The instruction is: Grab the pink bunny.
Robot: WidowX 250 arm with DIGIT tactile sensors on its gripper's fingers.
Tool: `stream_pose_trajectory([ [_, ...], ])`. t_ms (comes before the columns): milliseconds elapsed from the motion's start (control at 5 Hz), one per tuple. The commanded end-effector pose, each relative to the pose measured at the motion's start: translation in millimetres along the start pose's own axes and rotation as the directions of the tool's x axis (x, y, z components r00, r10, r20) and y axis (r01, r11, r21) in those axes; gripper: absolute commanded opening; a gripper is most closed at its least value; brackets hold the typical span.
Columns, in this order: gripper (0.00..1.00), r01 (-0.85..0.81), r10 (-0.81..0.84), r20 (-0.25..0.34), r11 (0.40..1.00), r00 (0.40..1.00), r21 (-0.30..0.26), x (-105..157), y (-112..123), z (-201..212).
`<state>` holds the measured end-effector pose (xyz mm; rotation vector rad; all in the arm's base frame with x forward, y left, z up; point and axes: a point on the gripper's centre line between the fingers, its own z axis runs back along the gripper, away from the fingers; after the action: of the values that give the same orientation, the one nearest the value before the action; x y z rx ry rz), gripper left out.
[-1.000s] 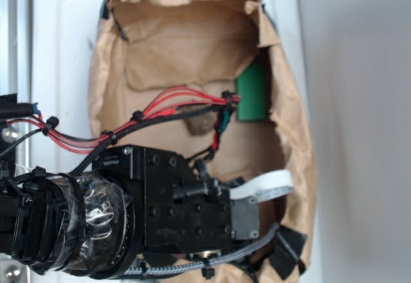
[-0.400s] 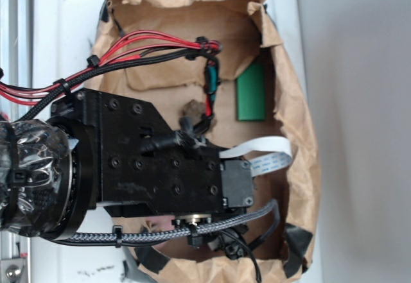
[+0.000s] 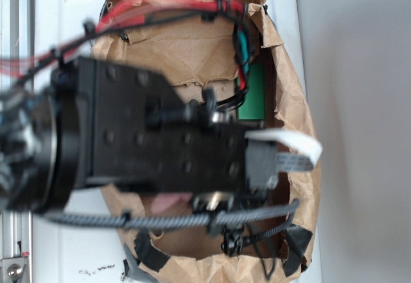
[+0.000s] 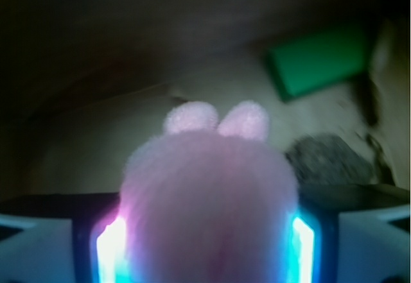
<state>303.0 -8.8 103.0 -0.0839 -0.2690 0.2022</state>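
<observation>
Between the glowing fingers (image 4: 302,244), wrist view, sits the pink bunny (image 4: 209,199), ears toward 12 o'clock; gripper (image 4: 205,248) apparently pinching its body; green block (image 4: 321,58) lies at 1 o'clock, well apart.

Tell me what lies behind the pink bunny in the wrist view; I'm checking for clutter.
Behind the pink bunny, held in the tool, lie a green block and a grey-brown lump on brown paper. The bunny's body hides whatever sits directly beneath it.
</observation>
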Motion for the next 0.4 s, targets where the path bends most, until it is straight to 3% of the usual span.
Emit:
stream_pose_trajectory([
  [0, 0.0, 0.106, -0.108, 0.054, 0.994, 0.993, 0.042, 27.3, 18.8, 69.3],
  [200, 0.0, 0.118, -0.124, 0.075, 0.99, 0.989, 0.076, 24.3, 22.0, 83.0],
])
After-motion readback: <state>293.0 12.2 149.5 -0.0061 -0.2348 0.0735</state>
